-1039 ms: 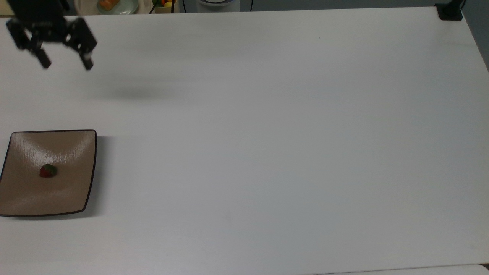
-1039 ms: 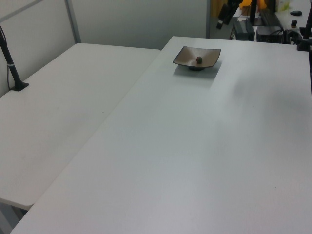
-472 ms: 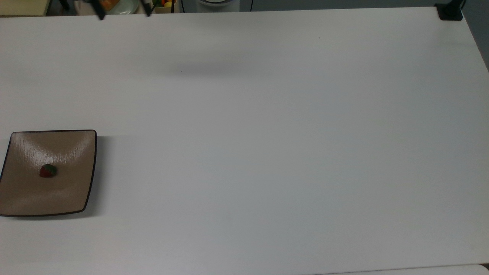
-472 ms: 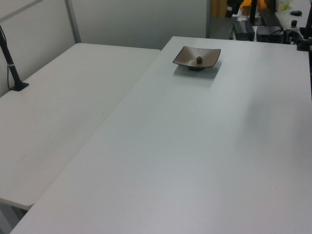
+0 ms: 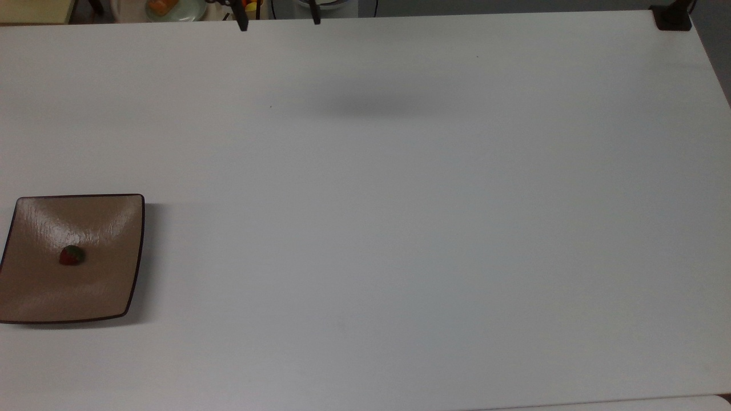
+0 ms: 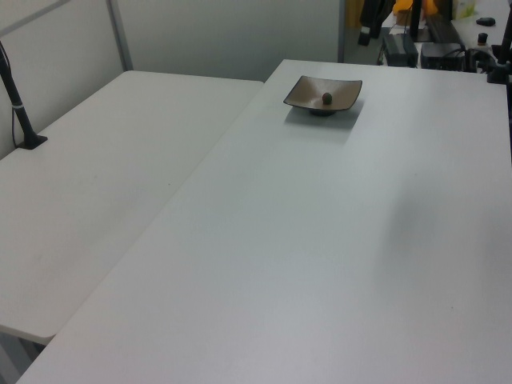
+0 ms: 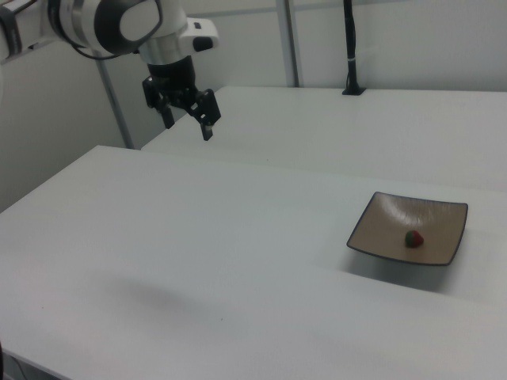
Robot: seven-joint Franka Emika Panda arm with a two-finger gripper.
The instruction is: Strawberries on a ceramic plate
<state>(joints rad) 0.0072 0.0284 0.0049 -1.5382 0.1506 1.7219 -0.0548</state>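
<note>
High above the white surface point(image 7: 198, 229), at the right view's upper left: black pincer point(image 7: 188, 128), fingers point(image 7: 207, 129) spread apart and grasping nothing, hung from the white-and-black arm point(image 7: 111, 24). Well apart from the pincer, toward the right view's lower right: glossy tan-brown ceramic plate point(image 7: 440, 215), square with a thin dark rim, flat on the surface. On the plate, near its middle: one small red strawberry point(image 7: 413, 238) with green cap, far from the pincer and touched by nothing.

At the top view's upper edge: two dark fingertips point(image 5: 243, 23) of the pincer point(image 5: 278, 21) poking into frame, gap between them wide. Below the pincer in the top view: a soft grey shadow point(image 5: 371, 105) on the bare surface point(image 5: 400, 228). Far down toward the top view's lower left from the pincer: plate point(image 5: 108, 228) and strawberry point(image 5: 72, 256), berry slightly left of the plate's centre.

In the left view, at the far end of the surface point(image 6: 336, 240): plate point(image 6: 308, 90) with the strawberry point(image 6: 326, 98) as a small dark lump on it.
</note>
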